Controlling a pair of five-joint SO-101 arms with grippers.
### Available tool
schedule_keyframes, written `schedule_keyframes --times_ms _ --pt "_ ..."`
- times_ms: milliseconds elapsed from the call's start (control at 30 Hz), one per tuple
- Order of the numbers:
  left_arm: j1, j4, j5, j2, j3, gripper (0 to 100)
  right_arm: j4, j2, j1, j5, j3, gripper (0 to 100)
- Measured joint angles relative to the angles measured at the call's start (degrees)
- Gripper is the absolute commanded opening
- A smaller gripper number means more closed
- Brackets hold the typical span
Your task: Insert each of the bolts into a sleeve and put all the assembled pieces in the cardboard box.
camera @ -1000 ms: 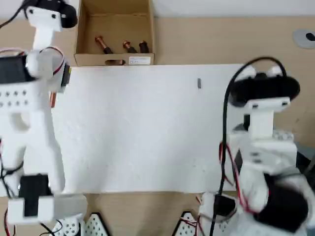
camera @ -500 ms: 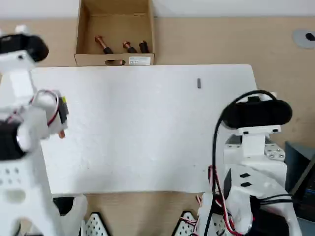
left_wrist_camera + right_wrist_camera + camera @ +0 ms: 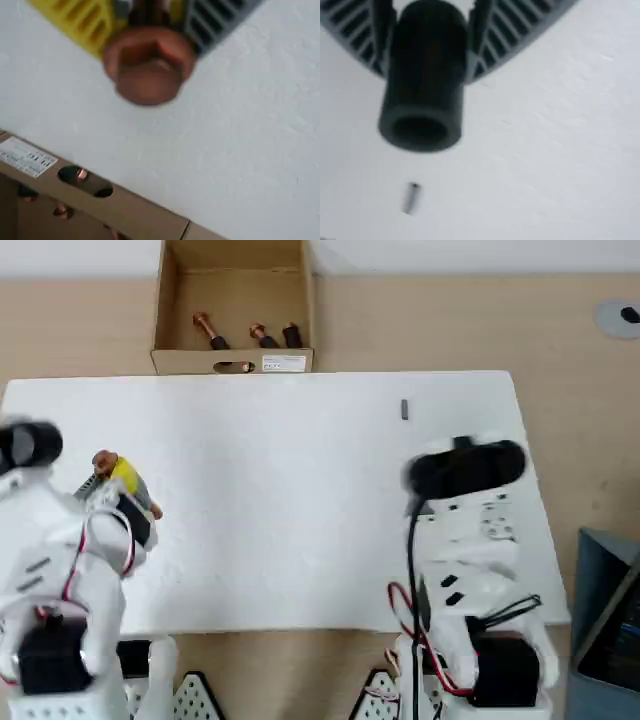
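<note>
My left gripper is shut on a copper bolt, held between its yellow and grey fingers with the hex head pointing out. In the high view that bolt and the left gripper hang over the near left of the white foam pad. My right gripper is shut on a black sleeve, its open bore facing the camera above the pad. The right arm stands over the pad's near right. The cardboard box at the back holds four assembled pieces.
A small grey pin lies on the pad's far right and also shows beyond the sleeve. The box's front wall has a handle hole with copper showing through. A dark bin stands off the pad at the right.
The left arm has drawn back from beside the box to the near left of the pad, bolt still gripped. The right arm has shifted left over the pad.
</note>
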Motion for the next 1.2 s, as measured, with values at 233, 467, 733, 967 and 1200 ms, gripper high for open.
schedule_keyframes --times_ms 233,467,733,967,1200 --pt "0.0 -4.8 1.0 -19.1 13.9 0 -7.5 -5.8 -9.6 0.0 8.7 0.9" --pt "0.9 -5.3 11.6 -19.3 14.3 0 -10.5 -10.7 -19.7 0.0 15.4 0.9" --pt "11.7 -7.4 19.9 -19.3 14.3 0 -11.0 -15.3 -29.7 0.0 20.9 0.9" --pt "19.4 -15.7 20.0 -19.3 14.3 0 -11.1 -15.3 -37.5 1.9 22.0 0.9" --pt "27.0 -16.4 20.0 -19.3 14.3 0 -11.1 -15.3 -38.9 6.0 22.5 0.9"
